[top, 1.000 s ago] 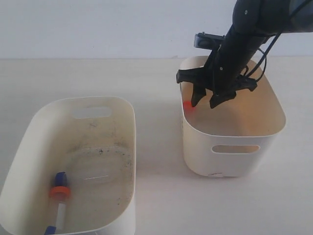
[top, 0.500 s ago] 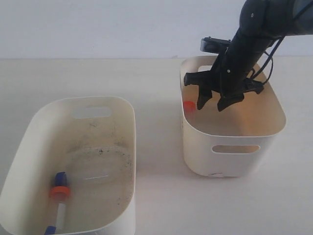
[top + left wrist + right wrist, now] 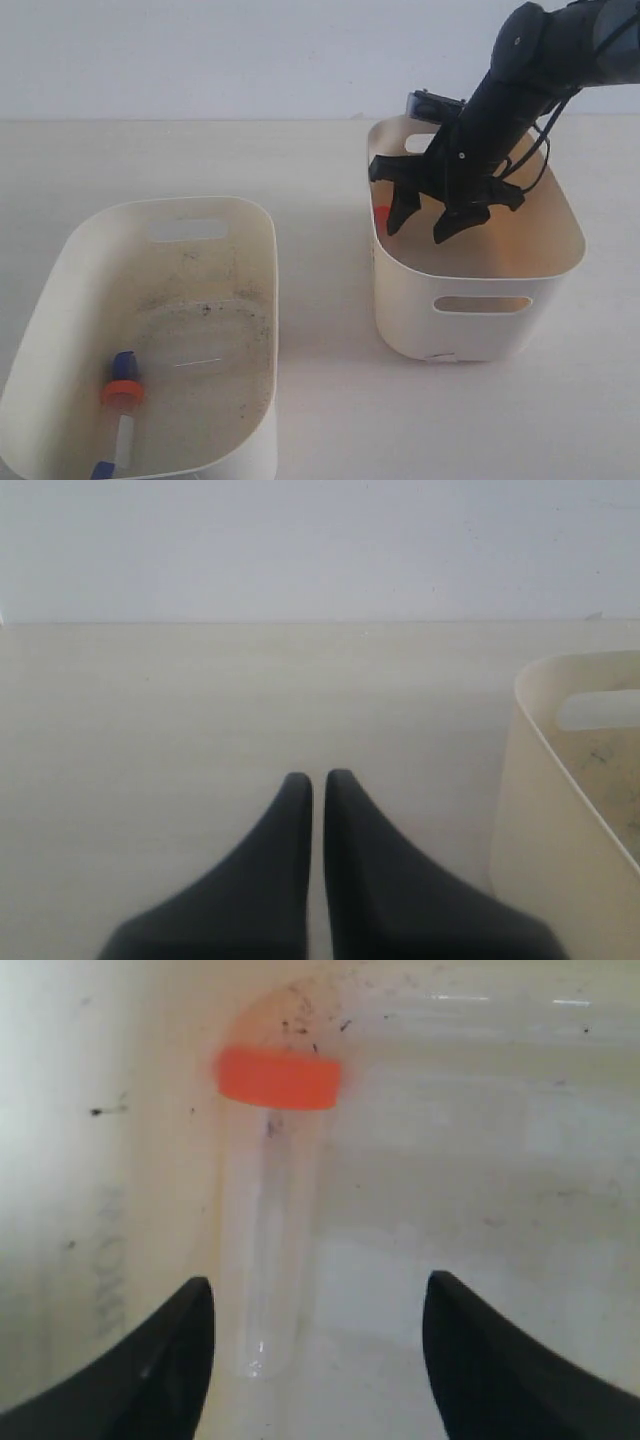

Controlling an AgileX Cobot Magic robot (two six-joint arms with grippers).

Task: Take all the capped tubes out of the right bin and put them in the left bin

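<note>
The right gripper [image 3: 420, 232] hung inside the right bin [image 3: 480, 325], below its rim and near its left wall, jaws spread wide and holding nothing. 1 capped tube [image 3: 268, 1250] lay on that bin's floor against the left wall, its orange-red cap [image 3: 382, 213] pointing toward the bin's far end. In the right wrist view the clear body lay between the 2 fingers [image 3: 170, 1360], nearer 1 of them and touching neither. The left bin [image 3: 268, 250] stood on the table [image 3: 320, 160] well apart from the right bin. In its near corner, farthest from the right bin, 3 caps showed in a row: blue [image 3: 123, 361], orange-red [image 3: 122, 392], blue [image 3: 102, 468]. The left gripper [image 3: 318, 776] had its jaws pressed together, empty; its place relative to the right bin could not be told
</note>
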